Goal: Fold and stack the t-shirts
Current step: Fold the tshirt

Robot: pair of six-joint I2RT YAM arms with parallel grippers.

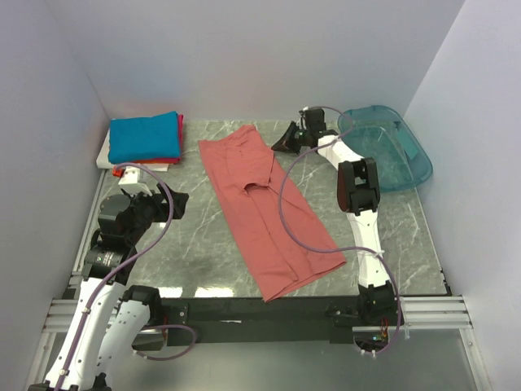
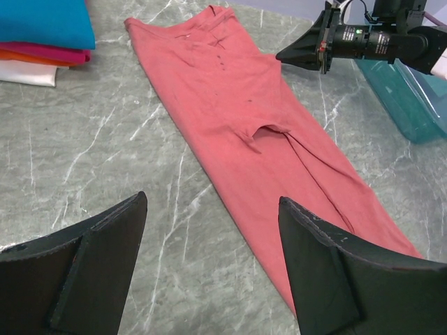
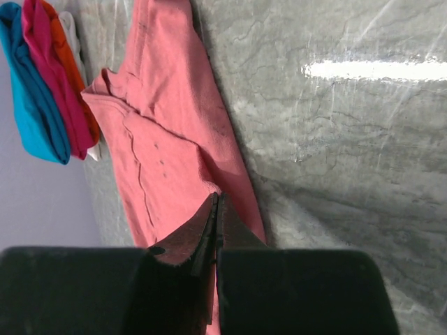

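Well, the right fingers (image 3: 216,202) are pressed together, with a bit of the pink shirt's edge between their tips. They hang by the edge of the pink shirt (image 1: 269,212), near its neck end, in the upper middle of the top view. They have already closed on the cloth. If they pinch just the top layer, the fold could fall open.

The left fingers (image 2: 213,202) are spread wide and hold nothing. They sit off to the left of the shirt. If only one end gets lifted, the long shirt may drag and twist on the counter (image 1: 187,252). Its lower end lies close to the bottom edge of the counter and could slip off.

The pink shirt is folded into a long, thin strip. It runs slanted from the upper middle down to the lower right. It looks soft and floppy, and a bit of sleeve shows in the middle. The blue shirt (image 1: 145,137) tops a neat pile at the upper left.
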